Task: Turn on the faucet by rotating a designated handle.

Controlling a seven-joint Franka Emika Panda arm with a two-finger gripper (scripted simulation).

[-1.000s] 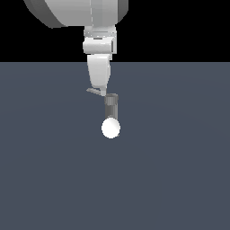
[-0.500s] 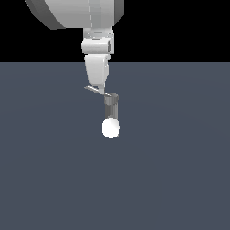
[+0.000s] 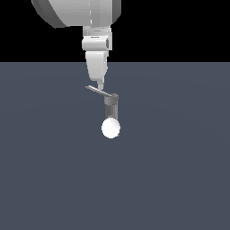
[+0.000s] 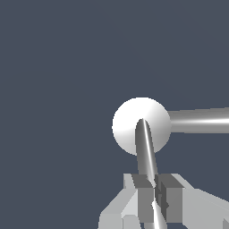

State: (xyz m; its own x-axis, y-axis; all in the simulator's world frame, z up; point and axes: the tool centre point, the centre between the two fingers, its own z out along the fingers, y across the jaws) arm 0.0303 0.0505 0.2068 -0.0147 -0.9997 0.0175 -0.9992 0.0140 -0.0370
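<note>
Now | handle (image 3: 98,90) directly under pincer (image 3: 101,86) tips | touching

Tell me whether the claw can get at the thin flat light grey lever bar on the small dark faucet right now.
Probably yes: the claw sits right at the thin flat light grey lever bar, apparently touching it, with nothing between them. Whether its jaws are open or closed cannot be told.

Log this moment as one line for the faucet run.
gripper: on handle, grip state unclear | faucet: upright, white ball in front | surface: grey
</note>
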